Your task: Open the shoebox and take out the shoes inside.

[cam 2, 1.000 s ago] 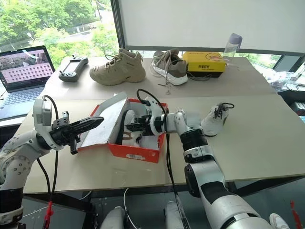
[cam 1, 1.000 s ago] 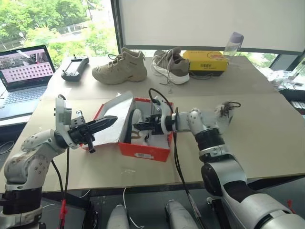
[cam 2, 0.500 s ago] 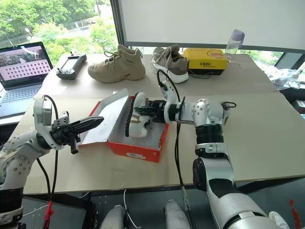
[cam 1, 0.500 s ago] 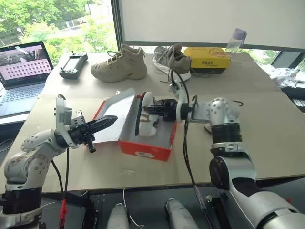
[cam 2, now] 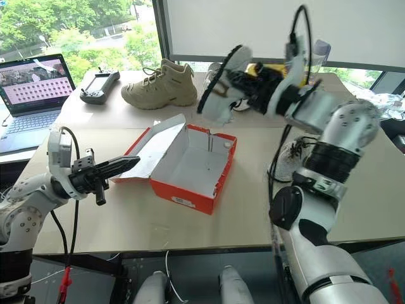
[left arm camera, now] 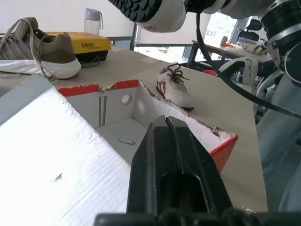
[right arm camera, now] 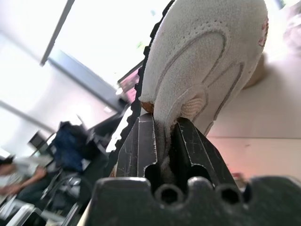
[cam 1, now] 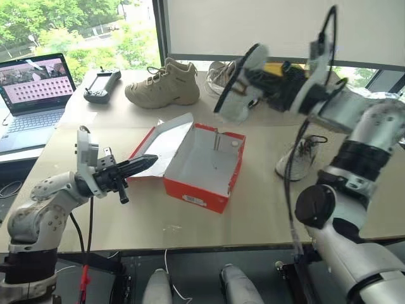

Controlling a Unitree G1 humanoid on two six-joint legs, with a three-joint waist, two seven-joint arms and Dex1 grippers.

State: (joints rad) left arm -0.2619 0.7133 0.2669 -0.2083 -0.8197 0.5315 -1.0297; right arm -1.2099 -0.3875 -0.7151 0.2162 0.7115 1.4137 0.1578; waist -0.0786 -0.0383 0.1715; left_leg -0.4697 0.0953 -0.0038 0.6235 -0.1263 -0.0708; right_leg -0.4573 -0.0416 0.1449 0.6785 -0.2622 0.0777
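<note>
Right gripper (right arm camera: 162, 141) pinches one white sneaker (cam 1: 243, 82) high over the table (cam 1: 158, 221); left gripper (cam 1: 142, 163), fingers together, empty, sits by the open red shoebox's (cam 1: 205, 168) lid. Other sneaker (cam 1: 300, 155) lies right. Windows beyond.

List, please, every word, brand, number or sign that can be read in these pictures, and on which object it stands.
Yellow box: black print on its side, too blurred to read.
Shoebox: white label on the red front wall, too small to read.
Laptop screen: rows of small marks, not readable.
White sneaker in the right end effector: reddish mark near the toe, not readable.
No text can be read with certainty.
</note>
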